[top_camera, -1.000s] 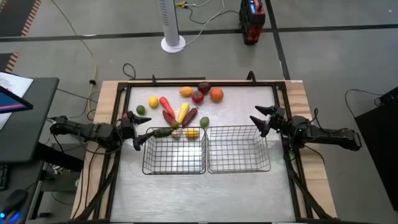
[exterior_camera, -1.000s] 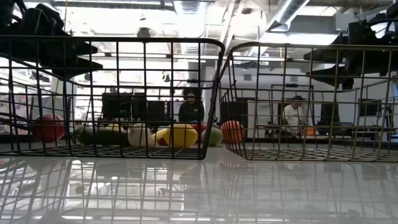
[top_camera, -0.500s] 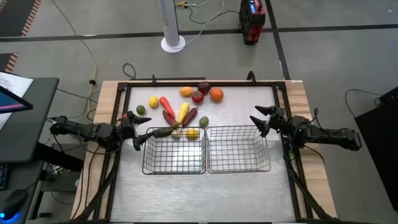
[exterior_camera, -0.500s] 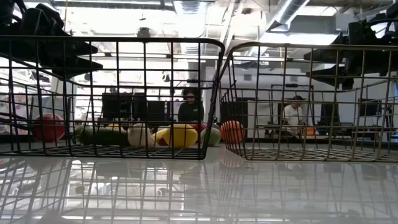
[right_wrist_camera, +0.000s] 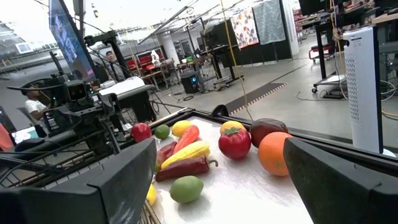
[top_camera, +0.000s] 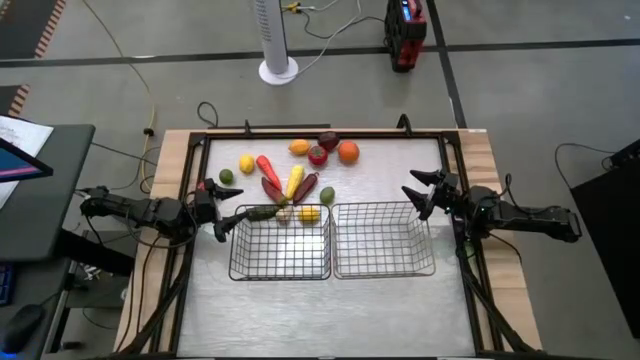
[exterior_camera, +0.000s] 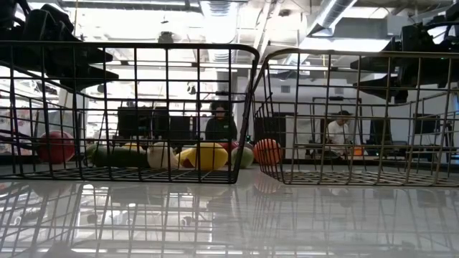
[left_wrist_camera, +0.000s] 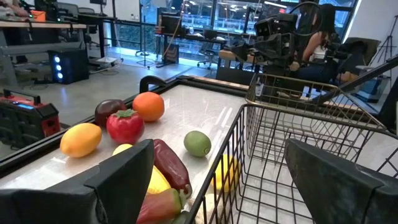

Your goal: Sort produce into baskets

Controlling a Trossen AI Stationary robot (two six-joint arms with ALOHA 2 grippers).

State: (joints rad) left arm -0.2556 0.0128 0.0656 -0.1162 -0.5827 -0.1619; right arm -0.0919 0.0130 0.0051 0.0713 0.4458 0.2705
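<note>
High view is showing two wire baskets sitting side by side at the table's centre, the left basket (top_camera: pixel 280 243) and the right basket (top_camera: pixel 384 240), both holding nothing. All the produce is lying outside them, spreading from 12 o'clock of the left basket toward the table's far edge: an orange (top_camera: pixel 348 152), a red tomato (top_camera: pixel 317 155), a dark purple piece (top_camera: pixel 328 140), a yellow-orange lemon (top_camera: pixel 299 148), a red pepper (top_camera: pixel 266 167), a corn cob (top_camera: pixel 295 181), a small yellow fruit (top_camera: pixel 247 164) and two limes, one (top_camera: pixel 227 176) far out at 10 o'clock, the other (top_camera: pixel 328 196) between the baskets' far corners. The left gripper (top_camera: pixel 222 208) is hovering at 10 o'clock of the left basket, fingers spread wide and grasping nothing. The right gripper (top_camera: pixel 418 192) is hanging at 2 o'clock of the right basket, likewise spread apart and empty.
</note>
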